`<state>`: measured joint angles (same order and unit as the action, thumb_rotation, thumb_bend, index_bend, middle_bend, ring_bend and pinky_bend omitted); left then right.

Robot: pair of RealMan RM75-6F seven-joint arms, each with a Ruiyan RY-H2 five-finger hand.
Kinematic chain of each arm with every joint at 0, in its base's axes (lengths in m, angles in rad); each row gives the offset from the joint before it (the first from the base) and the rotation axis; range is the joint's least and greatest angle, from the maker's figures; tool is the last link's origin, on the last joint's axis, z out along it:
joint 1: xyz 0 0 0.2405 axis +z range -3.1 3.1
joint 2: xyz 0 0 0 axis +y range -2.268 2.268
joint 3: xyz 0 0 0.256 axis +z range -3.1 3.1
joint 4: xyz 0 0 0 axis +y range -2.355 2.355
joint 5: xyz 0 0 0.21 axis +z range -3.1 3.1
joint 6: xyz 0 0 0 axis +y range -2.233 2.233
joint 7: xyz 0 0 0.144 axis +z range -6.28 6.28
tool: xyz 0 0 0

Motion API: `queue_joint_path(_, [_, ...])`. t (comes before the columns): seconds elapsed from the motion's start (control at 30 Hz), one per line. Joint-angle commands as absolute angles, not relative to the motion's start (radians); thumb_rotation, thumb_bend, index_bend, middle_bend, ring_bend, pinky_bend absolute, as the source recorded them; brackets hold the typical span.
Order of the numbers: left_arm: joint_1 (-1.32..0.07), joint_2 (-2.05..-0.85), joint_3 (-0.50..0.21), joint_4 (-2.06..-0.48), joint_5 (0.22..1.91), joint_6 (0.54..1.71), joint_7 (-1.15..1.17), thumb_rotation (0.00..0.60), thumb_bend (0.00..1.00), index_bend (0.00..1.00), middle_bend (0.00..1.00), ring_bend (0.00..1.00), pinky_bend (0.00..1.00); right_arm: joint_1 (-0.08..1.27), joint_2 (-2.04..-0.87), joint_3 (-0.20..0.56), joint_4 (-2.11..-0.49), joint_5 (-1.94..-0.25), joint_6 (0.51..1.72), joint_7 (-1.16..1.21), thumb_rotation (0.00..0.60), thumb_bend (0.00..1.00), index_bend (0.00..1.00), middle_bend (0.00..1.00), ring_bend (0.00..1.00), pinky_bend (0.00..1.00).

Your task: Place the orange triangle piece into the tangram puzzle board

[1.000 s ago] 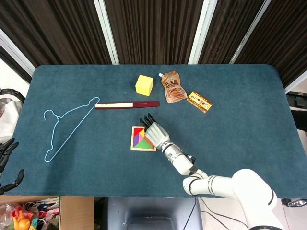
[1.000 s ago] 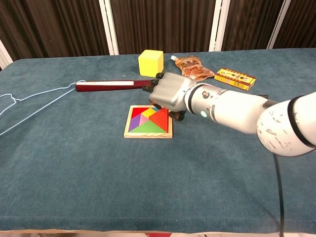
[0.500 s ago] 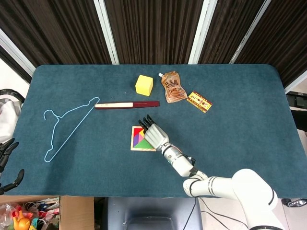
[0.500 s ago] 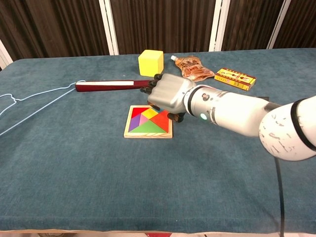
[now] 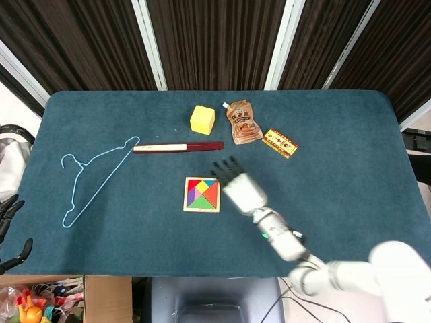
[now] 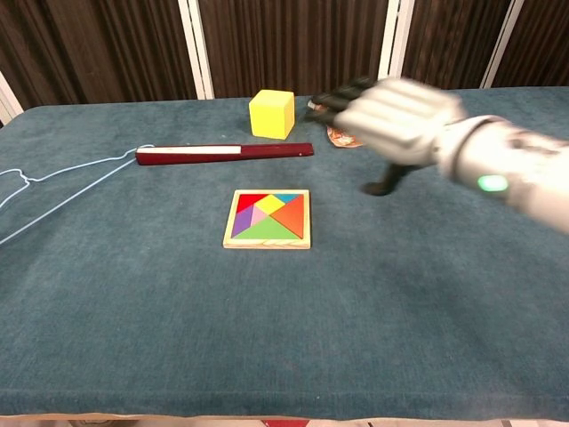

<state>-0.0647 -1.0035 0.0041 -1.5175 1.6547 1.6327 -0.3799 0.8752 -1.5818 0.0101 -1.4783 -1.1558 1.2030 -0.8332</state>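
The wooden tangram board [image 5: 202,194] [image 6: 268,219] lies flat near the middle of the table, filled with coloured pieces. The orange triangle [image 5: 211,194] [image 6: 292,215] sits in its right part, level with the others. My right hand [image 5: 239,183] [image 6: 391,111] is blurred by motion. It hovers above the table to the right of the board, with its fingers spread and nothing in them. Only the dark fingertips of my left hand [image 5: 8,212] show, at the left edge of the head view; they are apart, off the table and hold nothing.
Behind the board lie a red-and-white stick [image 5: 178,147] [image 6: 222,153], a yellow cube [image 5: 202,119] [image 6: 271,113], a brown pouch [image 5: 244,122] and a small patterned box [image 5: 280,142]. A blue wire hanger [image 5: 94,178] [image 6: 53,191] lies to the left.
My right hand has lifted off the board and swung up and to the right. The orange triangle, which the hand partly covered before, now shows uncovered in the board. The left hand has not moved.
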Motion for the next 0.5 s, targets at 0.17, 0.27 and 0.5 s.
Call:
queue_joint_path(0.17, [-0.070, -1.043, -0.001, -1.540, 1.654, 1.618, -0.257, 0.600, 0.47, 0.00, 0.00, 0.00, 0.02, 0.372, -1.233, -0.193, -1.721, -1.298, 1.703, -0.383, 0.600, 0.29, 0.00, 0.00, 0.00, 0.00])
queue_joint_path(0.27, [-0.078, -1.060, 0.002, -1.552, 1.660, 1.599, -0.190, 0.600, 0.47, 0.00, 0.00, 0.00, 0.01, 0.285, -1.239, -0.171, -1.632, -1.286, 1.759, -0.269, 0.600, 0.28, 0.00, 0.00, 0.00, 0.00])
queue_joint_path(0.5, [-0.069, -1.077, 0.001, -1.583, 1.654, 1.604, -0.096, 0.600, 0.47, 0.00, 0.00, 0.00, 0.01, 0.245, -1.210, -0.152, -1.614, -1.366, 1.740, -0.222, 0.600, 0.25, 0.00, 0.00, 0.00, 0.00])
